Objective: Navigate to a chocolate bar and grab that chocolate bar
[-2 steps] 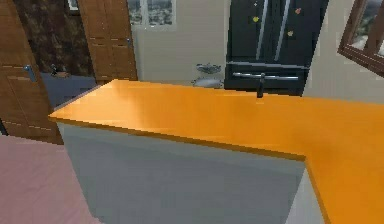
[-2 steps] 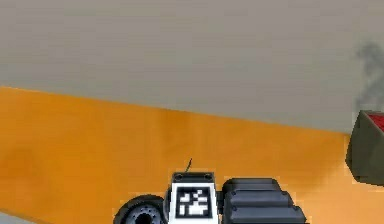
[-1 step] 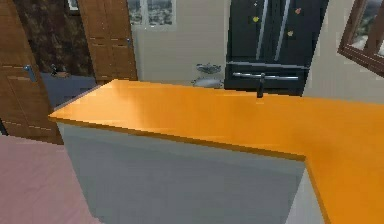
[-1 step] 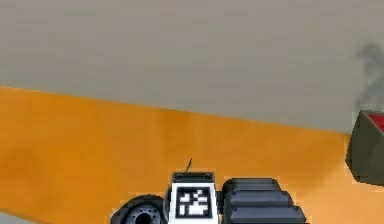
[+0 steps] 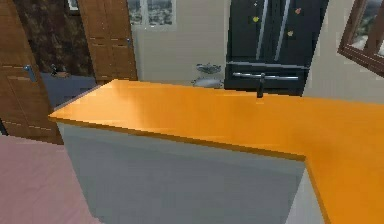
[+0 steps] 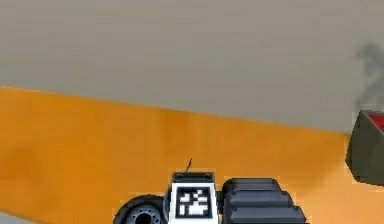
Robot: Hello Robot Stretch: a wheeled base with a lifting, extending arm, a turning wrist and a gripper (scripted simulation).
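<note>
chocolate bar hunting explains the stance: the robot is drawn up against the orange counter [image 5: 200,118], presumably because the bar lies somewhere on that top. in the forward view, wooden doors [image 5: 22,80] stand at 9 to 10 o'clock. the counter runs across the middle and turns down toward 4 o'clock. a dark tap [image 5: 260,84] rises at its far edge near 1 o'clock, with a dark fridge [image 5: 265,40] behind it at 1.

in the arm side view the counter spreads in from 9 o'clock. at 6 o'clock sits the tool [image 6: 148,211], low beside its white marker [image 6: 196,200], likely kept in because nothing lies in line with it. i cannot tell its state or whether it holds anything. at 3 o'clock a dark block [image 6: 371,150] with a red top sits by the counter's far edge. it may be the chocolate bar, though i cannot say for sure.
</note>
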